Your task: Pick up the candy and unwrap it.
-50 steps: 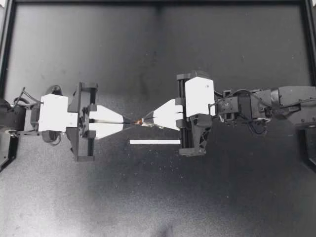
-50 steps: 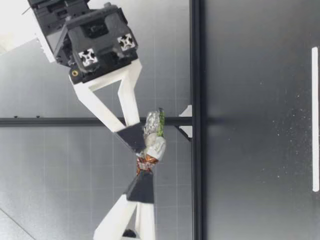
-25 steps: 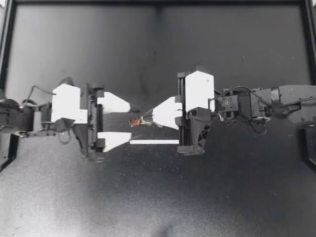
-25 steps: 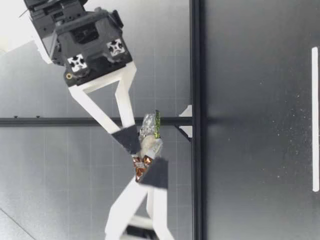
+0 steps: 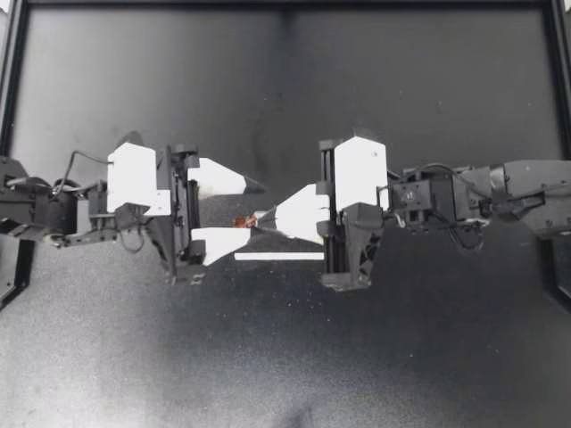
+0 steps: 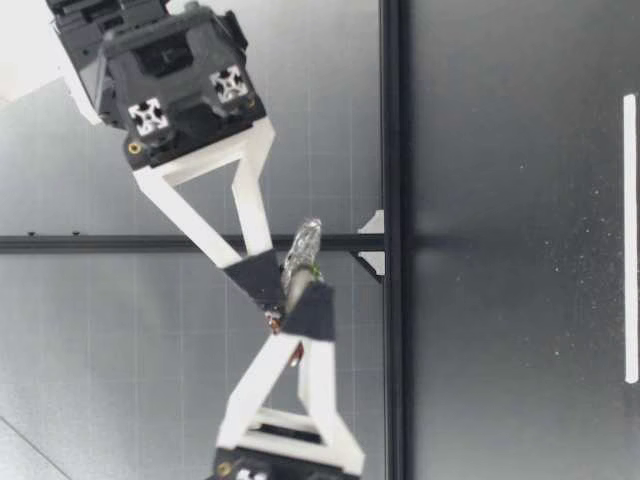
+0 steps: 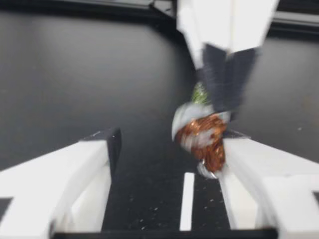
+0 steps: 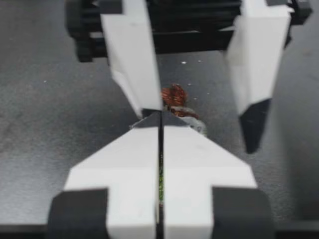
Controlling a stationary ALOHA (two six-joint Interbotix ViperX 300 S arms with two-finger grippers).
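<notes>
Your right gripper (image 5: 253, 217) is pinched fully together on the small candy (image 5: 239, 220), a lump in crinkled silver foil with a coppery-brown twisted end and a sliver of green. From its own wrist camera you see its two white fingers (image 8: 124, 169) pressed flat against each other. A thin green edge of wrapper is caught in the seam, and the brown twist pokes out just past the dark tips.

Your left gripper (image 5: 259, 210) faces it from the other side and stands wide, its two white fingers (image 7: 75, 172) well spread. The candy sits between them but off centre. In the left wrist view it lies against the pad of one finger, while the other finger is clear of it, with dark table showing in the gap. From above, the touching finger is the one nearer the thin white strip (image 5: 279, 257) that lies flat on the matte black table (image 5: 401, 107). The other tip passes beside the right gripper's tips without meeting them.

Seen from table height, the candy is held up off the surface, at the spot where the dark pads of the two grippers come together. The silver tail of the wrapper runs back alongside the right gripper's finger. You cannot tell from these views how far the foil is loosened.
</notes>
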